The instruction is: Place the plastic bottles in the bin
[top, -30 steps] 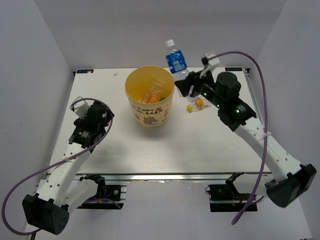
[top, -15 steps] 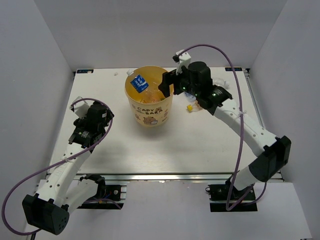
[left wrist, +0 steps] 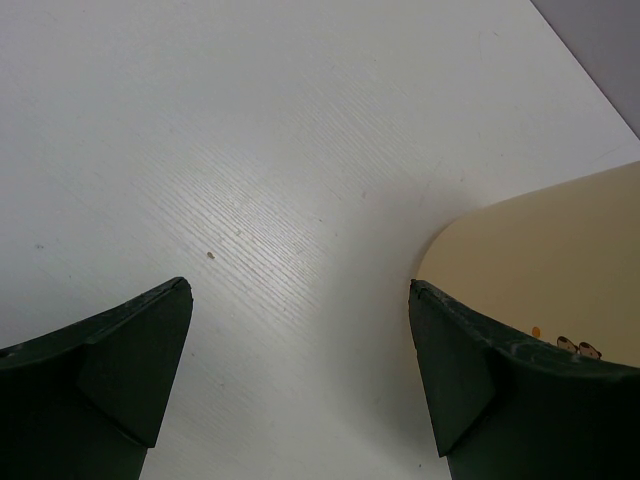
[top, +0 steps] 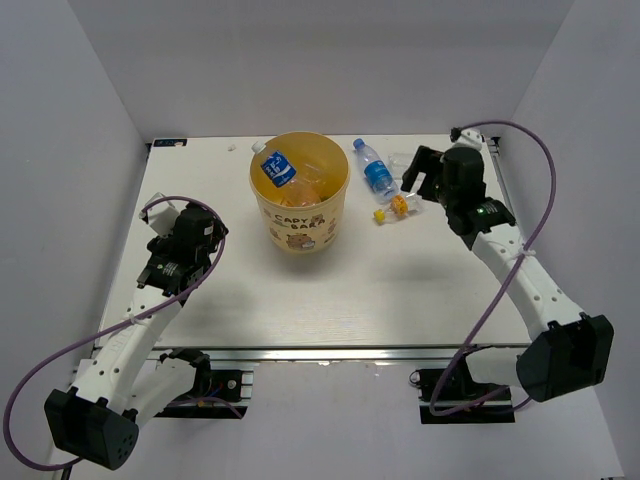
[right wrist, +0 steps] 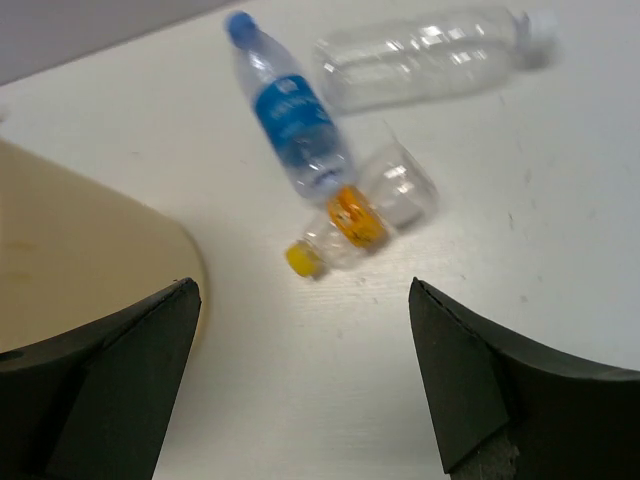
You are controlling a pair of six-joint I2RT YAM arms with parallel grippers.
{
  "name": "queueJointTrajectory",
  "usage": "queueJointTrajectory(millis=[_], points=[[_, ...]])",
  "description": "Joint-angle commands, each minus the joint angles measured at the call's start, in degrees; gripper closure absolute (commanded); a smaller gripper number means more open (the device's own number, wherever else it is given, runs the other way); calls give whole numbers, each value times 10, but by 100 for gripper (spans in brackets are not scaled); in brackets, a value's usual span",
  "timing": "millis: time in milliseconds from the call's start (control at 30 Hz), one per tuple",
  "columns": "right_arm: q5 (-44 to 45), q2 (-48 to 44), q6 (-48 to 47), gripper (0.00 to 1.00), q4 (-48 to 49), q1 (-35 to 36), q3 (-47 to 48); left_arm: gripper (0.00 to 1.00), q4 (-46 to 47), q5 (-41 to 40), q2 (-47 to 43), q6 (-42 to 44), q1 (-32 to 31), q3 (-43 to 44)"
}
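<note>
— Right gripper (right wrist: 300, 290) has swung away from above the bin (top: 300, 225) since half a second ago. It now hangs over the table (top: 400, 290) to the bin's right, jaws spread wide, nothing between them.
— And the bottle it was carrying?
— That blue-label bottle (top: 277, 168) is inside the bin now, leaning against the far-left rim with its cap poking over the edge. Other bottles (top: 308, 188) lie beneath it, hard to tell apart.
— What's under the gripper?
— Three bottles lying on the table: a second blue-label bottle (right wrist: 295, 125), a crumpled yellow-capped bottle (right wrist: 360, 215) touching its base, and a clear plain bottle (right wrist: 430, 55) just beyond them.
— The other side?
— Left gripper (left wrist: 300, 290) hasn't moved. It is wide open and empty over bare tabletop, with the bin's wall close on its right in its wrist view.
</note>
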Motion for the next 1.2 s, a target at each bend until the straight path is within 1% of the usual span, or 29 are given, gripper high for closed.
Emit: queueJointTrajectory(millis=[0, 100, 133, 167, 200, 267, 333, 400, 500, 633, 767, 833, 867, 933, 1000, 1033, 1067, 1133, 1167], points=[[63, 17, 94, 11, -5, -20, -31, 2, 3, -3, -9, -1, -1, -4], [61, 62, 141, 11, 12, -34, -36, 2, 4, -1, -9, -2, -1, -5], [61, 95, 152, 11, 15, -36, -32, 2, 4, -1, -10, -1, -1, -4], [63, 111, 172, 11, 17, -39, -25, 2, 3, -1, -12, -1, -1, -4], [67, 150, 183, 11, 15, -40, -9, 2, 4, 0, -12, -2, -1, -5], [78, 185, 221, 11, 10, -43, 8, 2, 6, 2, -13, -1, -1, -6], [79, 227, 245, 11, 26, -44, 20, 2, 5, 2, -14, 0, -1, -6], [87, 250, 282, 11, 37, -45, 27, 2, 5, 2, -15, 0, -1, -6], [89, 303, 312, 11, 44, -45, 42, 2, 7, 2, -18, 0, -1, -6], [79, 352, 323, 11, 70, -45, 62, 2, 13, 9, -20, 3, -1, -11], [76, 395, 330, 11, 69, -48, 85, 2, 12, 12, -20, 4, -1, -12], [67, 413, 335, 12, 63, -52, 91, 2, 14, 13, -21, 3, -1, -14], [64, 415, 339, 17, 66, -52, 89, 2, 13, 13, -21, 3, -1, -13], [65, 405, 342, 23, 72, -52, 69, 2, 13, 13, -23, 3, -1, -15], [89, 378, 340, 32, 83, -52, 41, 2, 13, 13, -25, 2, -1, -15], [97, 367, 334, 37, 86, -54, 32, 2, 14, 13, -25, 2, -1, -16], [111, 354, 330, 45, 90, -55, 24, 2, 14, 13, -27, 1, -1, -17], [119, 305, 306, 54, 92, -58, 2, 2, 14, 12, -27, 1, -1, -18], [123, 288, 297, 61, 94, -58, -5, 2, 14, 13, -28, 1, -1, -18]])
